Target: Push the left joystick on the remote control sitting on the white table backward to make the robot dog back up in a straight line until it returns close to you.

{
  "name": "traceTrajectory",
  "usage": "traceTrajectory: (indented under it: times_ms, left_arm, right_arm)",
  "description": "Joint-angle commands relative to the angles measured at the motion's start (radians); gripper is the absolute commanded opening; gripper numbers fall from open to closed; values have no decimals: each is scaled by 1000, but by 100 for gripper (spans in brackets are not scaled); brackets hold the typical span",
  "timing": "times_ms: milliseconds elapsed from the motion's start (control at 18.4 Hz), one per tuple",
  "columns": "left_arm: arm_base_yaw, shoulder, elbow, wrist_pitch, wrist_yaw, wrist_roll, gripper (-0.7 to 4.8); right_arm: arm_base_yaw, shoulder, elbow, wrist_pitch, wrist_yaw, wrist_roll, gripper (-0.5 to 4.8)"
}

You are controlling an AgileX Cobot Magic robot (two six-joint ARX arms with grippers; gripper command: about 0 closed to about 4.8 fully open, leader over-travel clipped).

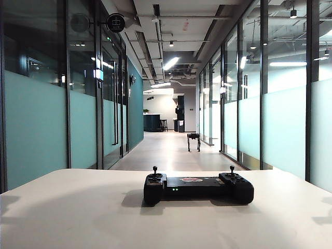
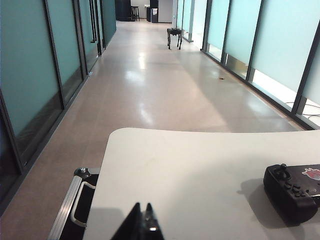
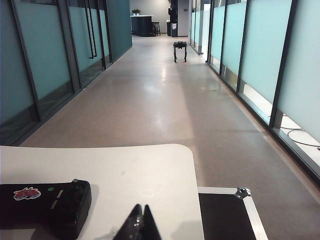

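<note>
On table: remote control (image 1: 198, 188) lies mid white table (image 1: 78, 212), long axis crosswise, left joystick (image 1: 154, 170) upright.
Dog: robot dog (image 1: 193, 141) far at 12 o'clock.
Grippers: left gripper (image 2: 143, 225) and right gripper (image 3: 139, 223) pressed together, apart from remote.

A long corridor with a glossy pale floor (image 1: 166, 150) runs away between frosted glass partitions (image 1: 36, 124) in dark frames on both sides. Ceiling strip lights (image 1: 171, 63) glow among exposed ducts. At the far end stand a dark counter (image 1: 152, 122) and a bar stool (image 1: 164, 125). Black flight cases with metal edging (image 2: 75, 200) sit on the floor on either side
</note>
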Motion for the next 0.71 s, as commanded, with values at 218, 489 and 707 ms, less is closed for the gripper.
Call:
traceTrajectory:
  times_ms: [218,489,707]
  left_arm:
    - [1,0,3,21,-3,0,-5]
    - [1,0,21,33,-7,-1,-5]
    - [1,10,71,43,-49,-8,-5]
  right_arm:
    - [0,-3,-5,23,-1,4,-1]
    - [0,-3,28,23,0,3,-1]
    - [2,23,79,23,-1,-1,-2]
